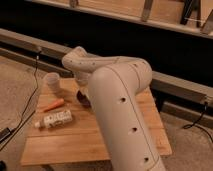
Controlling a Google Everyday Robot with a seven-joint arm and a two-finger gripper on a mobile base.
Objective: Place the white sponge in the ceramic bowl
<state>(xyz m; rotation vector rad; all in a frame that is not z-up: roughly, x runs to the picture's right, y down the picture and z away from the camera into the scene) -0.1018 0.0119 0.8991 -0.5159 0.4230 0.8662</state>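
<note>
- Sponge: hidden behind the arm (125,105); look and exact spot impossible to tell, though probably at or inside the gripper by the bowl.
- Judged light, soft and springy; best pinched across the short sides, gently, to avoid squashing.
- Gripper (84,91): low over the table (65,145), just above the bowl; whether clenched, released or grasping cannot be told.
- Bowl (83,97): small, dark reddish-brown, only a sliver showing beside the arm; likely hard and chippable.
- Nearby: pale cup (52,81), orange carrot (53,105), bottle (56,119) lying flat.
</note>
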